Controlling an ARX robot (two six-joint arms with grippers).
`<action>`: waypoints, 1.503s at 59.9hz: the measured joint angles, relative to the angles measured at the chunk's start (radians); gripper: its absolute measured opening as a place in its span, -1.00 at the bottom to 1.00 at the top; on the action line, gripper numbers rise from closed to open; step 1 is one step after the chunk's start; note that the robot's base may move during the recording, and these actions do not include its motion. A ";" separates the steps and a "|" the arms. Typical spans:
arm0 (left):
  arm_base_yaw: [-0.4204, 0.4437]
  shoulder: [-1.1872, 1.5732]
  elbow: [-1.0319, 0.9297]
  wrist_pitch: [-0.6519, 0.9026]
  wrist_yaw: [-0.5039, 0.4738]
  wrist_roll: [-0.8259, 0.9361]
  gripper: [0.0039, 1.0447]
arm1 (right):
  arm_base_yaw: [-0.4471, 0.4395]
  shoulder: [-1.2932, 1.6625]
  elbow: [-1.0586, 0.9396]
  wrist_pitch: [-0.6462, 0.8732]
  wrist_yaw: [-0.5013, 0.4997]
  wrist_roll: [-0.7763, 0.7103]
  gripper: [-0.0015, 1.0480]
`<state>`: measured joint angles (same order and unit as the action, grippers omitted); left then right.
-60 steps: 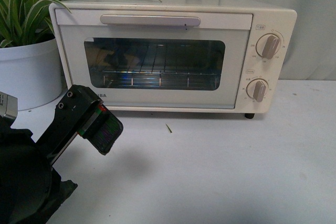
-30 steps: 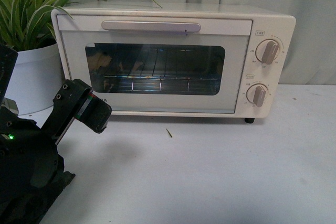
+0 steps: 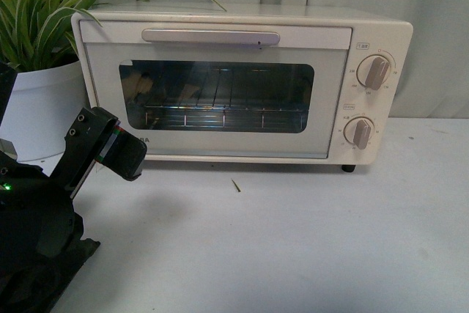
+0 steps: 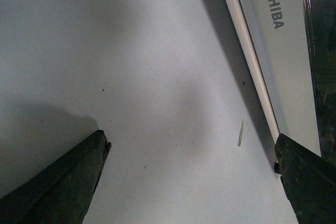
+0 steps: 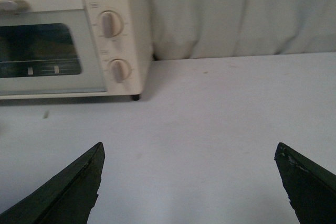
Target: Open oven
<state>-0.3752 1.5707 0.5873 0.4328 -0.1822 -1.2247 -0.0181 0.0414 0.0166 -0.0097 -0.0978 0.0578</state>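
The cream-white oven (image 3: 242,82) stands at the back of the white table, door shut. Its silver-grey bar handle (image 3: 211,36) runs along the top of the door, and two beige knobs (image 3: 376,72) sit on the right. A wire rack (image 3: 220,115) shows through the glass. My left gripper (image 3: 124,155) is open and empty, low at the left, just in front of the oven's lower left corner. The left wrist view (image 4: 191,142) shows bare table between the fingers and the door's bottom edge (image 4: 273,14) alongside. My right gripper (image 5: 189,150) is open over the table, with the oven (image 5: 73,40) far off.
A plant in a white pot (image 3: 40,100) stands left of the oven, close to my left arm. A small splinter (image 3: 236,185) lies on the table in front of the door. A pale curtain (image 3: 432,5) hangs behind.
My left gripper has drawn back to the left and a little up, away from the middle of the table. The oven door stays shut.
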 joint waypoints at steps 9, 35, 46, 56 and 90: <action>-0.007 -0.003 -0.003 0.002 -0.003 0.004 0.88 | 0.109 0.298 0.151 0.149 0.068 0.023 0.82; -0.019 0.000 -0.011 0.022 -0.004 0.000 0.88 | 0.416 1.167 0.759 0.202 0.188 0.023 0.82; -0.021 0.001 -0.011 0.026 -0.002 -0.005 0.88 | 0.459 1.303 0.939 0.130 0.200 0.111 0.82; -0.024 0.002 -0.013 0.031 -0.003 -0.008 0.88 | 0.473 1.395 1.050 0.074 0.195 0.214 0.82; -0.025 0.000 -0.017 0.037 -0.003 -0.015 0.88 | 0.501 1.558 1.223 -0.024 0.240 0.351 0.82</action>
<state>-0.4000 1.5707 0.5705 0.4694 -0.1856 -1.2400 0.4831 1.5997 1.2400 -0.0338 0.1417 0.4084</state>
